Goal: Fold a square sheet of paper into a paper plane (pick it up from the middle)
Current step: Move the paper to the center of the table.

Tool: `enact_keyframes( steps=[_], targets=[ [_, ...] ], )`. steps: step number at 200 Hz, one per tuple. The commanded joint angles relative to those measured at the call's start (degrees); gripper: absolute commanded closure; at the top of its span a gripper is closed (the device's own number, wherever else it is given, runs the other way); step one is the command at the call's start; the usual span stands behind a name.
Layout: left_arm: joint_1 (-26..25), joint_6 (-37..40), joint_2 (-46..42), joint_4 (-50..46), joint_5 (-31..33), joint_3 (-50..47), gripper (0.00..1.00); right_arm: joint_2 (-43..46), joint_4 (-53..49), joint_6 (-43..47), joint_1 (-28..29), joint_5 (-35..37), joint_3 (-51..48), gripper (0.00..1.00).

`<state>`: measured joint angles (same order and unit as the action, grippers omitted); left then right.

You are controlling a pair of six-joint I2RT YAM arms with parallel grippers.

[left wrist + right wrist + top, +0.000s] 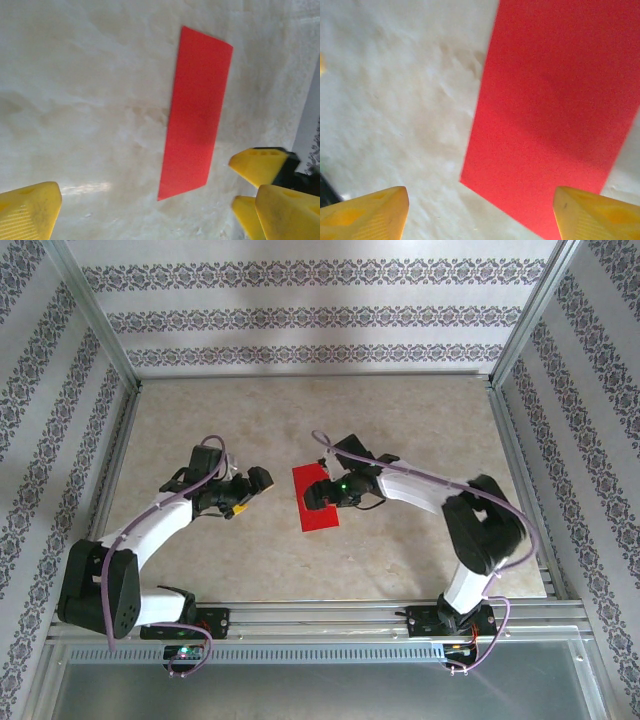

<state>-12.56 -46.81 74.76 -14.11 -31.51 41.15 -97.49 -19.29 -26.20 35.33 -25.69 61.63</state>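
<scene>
the red sheet of paper lies flat on the table as a long strip, roughly mid-table between the arms. your right gripper hangs over it with its fingers spread and nothing pinched. the left gripper sits just beside the strip, fingers wide apart and empty too. i'd come down on the middle of a long edge, not a corner, and pinch gently so the thin paper doesn't slide or crumple.

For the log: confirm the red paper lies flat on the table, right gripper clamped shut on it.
Wrong: the right wrist view shows the right gripper open, holding nothing. The red paper does lie flat on the table.
</scene>
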Motion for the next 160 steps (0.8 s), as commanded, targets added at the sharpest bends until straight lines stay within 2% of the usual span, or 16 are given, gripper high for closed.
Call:
enact_keyframes(
  steps=[1, 33, 75, 108, 160],
  targets=[
    [-3.8, -5.6, -1.3, 5.9, 0.0, -2.6, 0.00, 3.3, 6.6, -10.9, -0.7, 4.5, -2.7, 0.25],
    [-9.7, -11.1, 0.6, 10.9, 2.7, -4.5, 0.00, -0.2, 8.6, -17.2, -0.8, 5.8, -2.8, 0.31],
    [-14.6, -18.1, 4.0, 18.0, 4.4, -6.6, 0.03, -5.7, 8.8, -18.4, -0.8, 4.8, -0.7, 0.42],
    [-16.5, -21.8, 6.1, 21.7, 4.1, -7.3, 0.11, -8.1, 8.5, -19.2, -0.8, 5.2, -1.2, 0.46],
    [-19.2, -26.2, 10.1, 23.0, 4.3, -7.0, 0.25, -10.1, 8.4, -21.8, -0.9, 6.4, -4.6, 0.47]
  ],
)
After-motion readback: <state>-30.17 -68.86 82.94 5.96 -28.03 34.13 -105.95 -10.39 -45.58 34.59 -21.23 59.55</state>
